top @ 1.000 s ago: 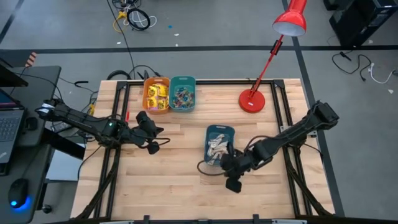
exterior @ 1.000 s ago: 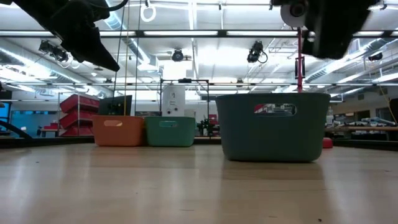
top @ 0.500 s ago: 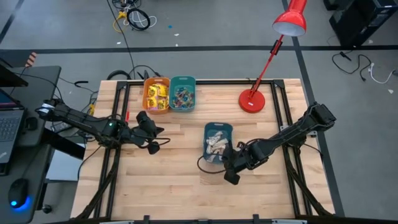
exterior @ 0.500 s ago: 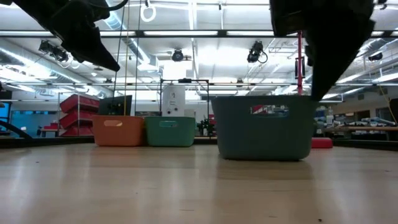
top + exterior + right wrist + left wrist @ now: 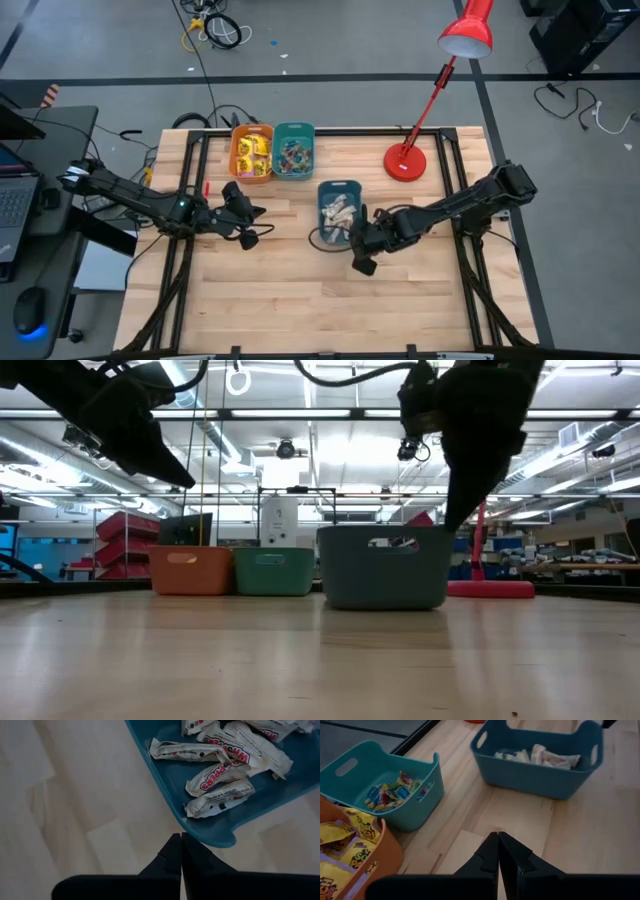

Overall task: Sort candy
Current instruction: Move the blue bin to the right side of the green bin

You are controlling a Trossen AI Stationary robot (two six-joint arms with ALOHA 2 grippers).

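A dark blue bin (image 5: 338,212) holding pale whitish stick-shaped candy (image 5: 220,770) stands mid-table. At the far left stand an orange bin (image 5: 251,152) with square yellow packets (image 5: 350,837) and a teal bin (image 5: 293,150) with tiny coloured pieces (image 5: 395,795). My right gripper (image 5: 178,837) is shut, tipped steeply down at the blue bin's near right corner. My left gripper (image 5: 498,837) is shut and empty, hovering over bare wood (image 5: 245,232) left of the blue bin. My right gripper has its shut fingertips (image 5: 452,520) against the outer edge of the blue bin's rim (image 5: 205,839), at its near right corner. The fingers come from above, slanting down from the table's right. The bin stands flat on the table.
A red desk lamp has its base (image 5: 405,160) at the far right of the table, its arm reaching up and right. A black cable loops (image 5: 320,240) by the blue bin's near left corner. Bare wood lies along the near half of the table (image 5: 300,300).
My right gripper has gone toward the table's far left and tipped more steeply down, staying shut. The blue bin has slid ahead of it along the table, upright, closer to the teal and orange bins.
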